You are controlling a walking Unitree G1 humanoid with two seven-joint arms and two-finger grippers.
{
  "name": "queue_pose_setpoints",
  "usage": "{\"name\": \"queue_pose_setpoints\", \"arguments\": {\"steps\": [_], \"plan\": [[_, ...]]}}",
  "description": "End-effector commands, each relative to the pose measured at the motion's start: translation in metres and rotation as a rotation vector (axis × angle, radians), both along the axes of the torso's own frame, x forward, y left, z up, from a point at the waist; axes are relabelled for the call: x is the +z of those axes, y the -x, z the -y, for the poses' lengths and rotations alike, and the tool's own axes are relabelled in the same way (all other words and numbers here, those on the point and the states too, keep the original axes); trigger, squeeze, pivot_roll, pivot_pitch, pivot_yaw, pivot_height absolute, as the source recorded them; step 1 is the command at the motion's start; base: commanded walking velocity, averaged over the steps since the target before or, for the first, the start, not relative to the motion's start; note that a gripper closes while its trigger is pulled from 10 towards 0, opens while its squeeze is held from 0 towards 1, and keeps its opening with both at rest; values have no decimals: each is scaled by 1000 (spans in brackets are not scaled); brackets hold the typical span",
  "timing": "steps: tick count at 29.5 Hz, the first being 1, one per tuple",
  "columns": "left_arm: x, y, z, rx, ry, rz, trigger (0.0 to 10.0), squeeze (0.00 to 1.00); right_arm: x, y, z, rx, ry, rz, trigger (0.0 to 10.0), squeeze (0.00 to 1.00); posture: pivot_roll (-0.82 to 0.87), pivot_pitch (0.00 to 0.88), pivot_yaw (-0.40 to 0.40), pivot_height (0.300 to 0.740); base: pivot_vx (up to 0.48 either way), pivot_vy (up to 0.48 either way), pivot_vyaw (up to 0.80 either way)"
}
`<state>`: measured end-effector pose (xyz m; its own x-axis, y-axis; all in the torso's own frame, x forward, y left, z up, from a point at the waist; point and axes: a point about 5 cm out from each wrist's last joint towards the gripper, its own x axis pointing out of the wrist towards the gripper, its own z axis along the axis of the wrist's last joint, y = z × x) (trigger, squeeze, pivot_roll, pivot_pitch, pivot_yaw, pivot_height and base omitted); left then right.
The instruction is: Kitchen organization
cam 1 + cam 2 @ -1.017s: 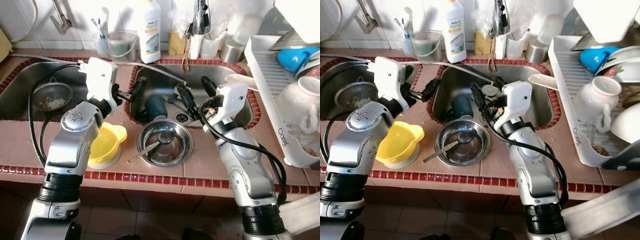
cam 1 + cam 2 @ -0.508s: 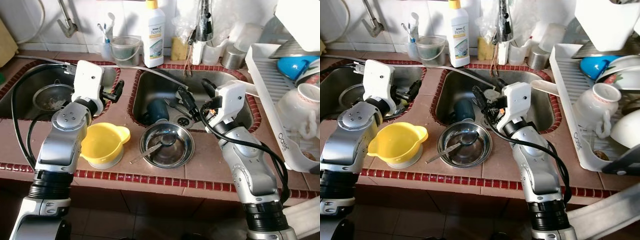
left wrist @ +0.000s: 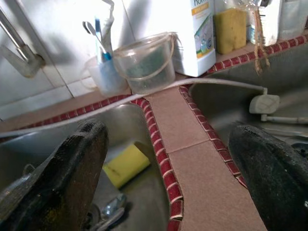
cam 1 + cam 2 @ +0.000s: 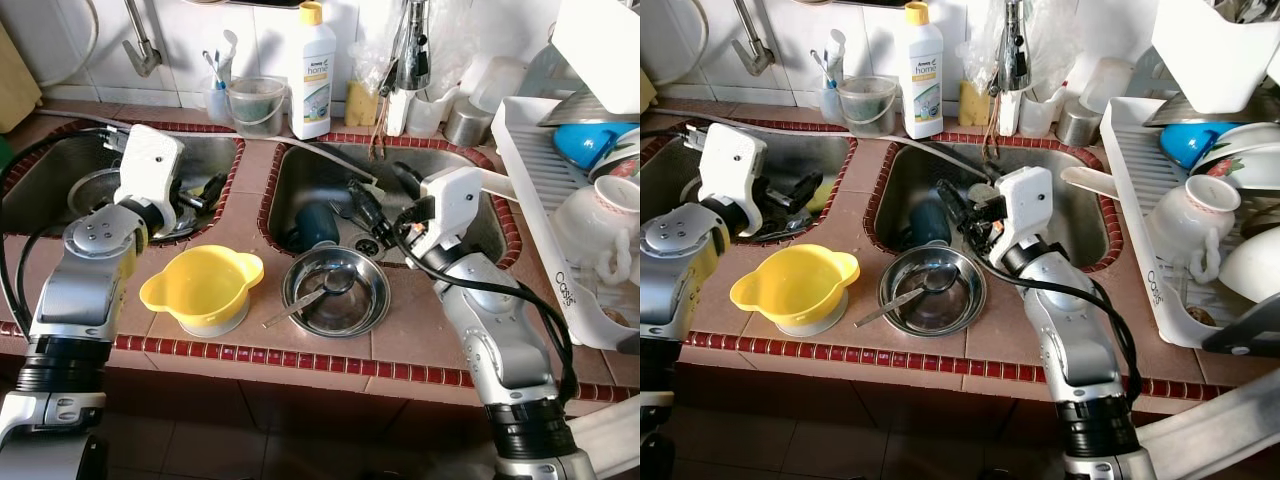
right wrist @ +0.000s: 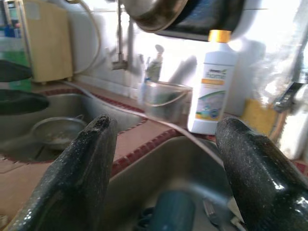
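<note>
- Done: dishes stand in the rack (image 4: 540,150).
- Outstanding: yellow bowl (image 4: 203,290), steel bowl (image 4: 335,291) on counter; cup (image 4: 312,222) in sink.
- Left gripper (image 4: 195,193), right gripper (image 4: 378,195): fingers spread wide, empty.

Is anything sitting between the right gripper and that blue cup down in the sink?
Yes, a fork. The right gripper, fingers open, hangs over the right sink with the blue cup lying just beyond its fingertips and the fork in the basin between them.

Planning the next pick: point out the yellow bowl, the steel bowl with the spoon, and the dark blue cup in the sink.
yellow bowl (image 4: 203,285), left eye view, inner wall.
steel bowl (image 4: 352,305), left eye view, inside right wall.
dark blue cup (image 4: 316,224), left eye view, its side.
</note>
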<state>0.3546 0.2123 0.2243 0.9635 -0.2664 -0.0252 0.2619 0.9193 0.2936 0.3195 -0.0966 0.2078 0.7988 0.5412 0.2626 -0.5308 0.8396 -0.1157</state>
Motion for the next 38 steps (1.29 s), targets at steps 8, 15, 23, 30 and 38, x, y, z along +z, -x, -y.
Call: {"name": "queue_pose_setpoints", "arguments": {"steps": [8, 15, 23, 30, 38], "plan": [[8, 2, -18, -44, -16, -21, 10000, 0, -5, 16, -28, 138, 15, -14, 10000, 0, -97, 93, 10, 740, 0, 0, 0], [8, 3, -19, -93, -37, -41, 10000, 0, -10, 26, -36, 194, 20, -36, 10000, 0, -103, 101, 16, 740, 0, 0, 0], [3, 6, -24, -142, -64, -71, 10000, 0, -19, 42, -44, 250, 16, -87, 10000, 0, -100, 112, 12, 740, 0, 0, 0], [-1, 7, -27, -188, -83, -83, 10000, 0, -29, 53, -50, 232, 2, -134, 10000, 0, -98, 126, 8, 740, 0, 0, 0], [0, 4, -29, -218, -91, -90, 10000, 0, -39, 69, -59, 218, -5, -195, 10000, 0, -91, 149, -1, 740, 0, 0, 0]]}}
